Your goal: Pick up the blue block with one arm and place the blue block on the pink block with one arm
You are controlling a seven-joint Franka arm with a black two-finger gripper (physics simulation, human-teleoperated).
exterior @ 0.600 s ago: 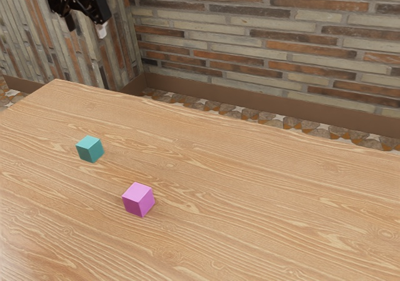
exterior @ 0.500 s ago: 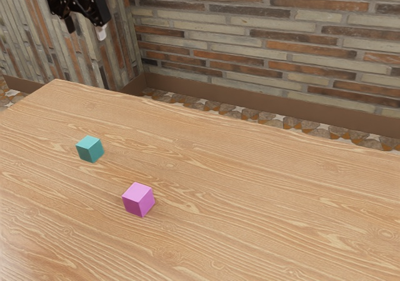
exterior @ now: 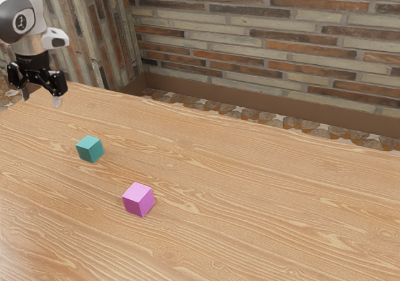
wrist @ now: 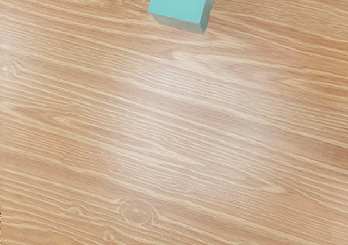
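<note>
"Blue block (exterior: pixel 90 148) — where is it?"
"On the wood table (exterior: pixel 250 187), near the pink block (exterior: pixel 138 199), not touching it."
"And the gripper (exterior: pixel 40 95)?"
"By the table's far edge, at the exterior view's left — fingers wide apart, holding nothing."

Bright, even light comes from above. The top faces of the blue block (exterior: pixel 90 148) and the pink block (exterior: pixel 138 199) are paler than their sides. Each of the 2 casts a short, soft shadow on the table (exterior: pixel 262 187), close against its base. The wood has a mild sheen: in the wrist view a pale, washed band runs slantwise across the grain beside the blue block. The table's near corner at the exterior view's left turns paler and more washed out. The brick wall (exterior: pixel 262 37) is lit flatly, with a dark strip along its foot.
</note>
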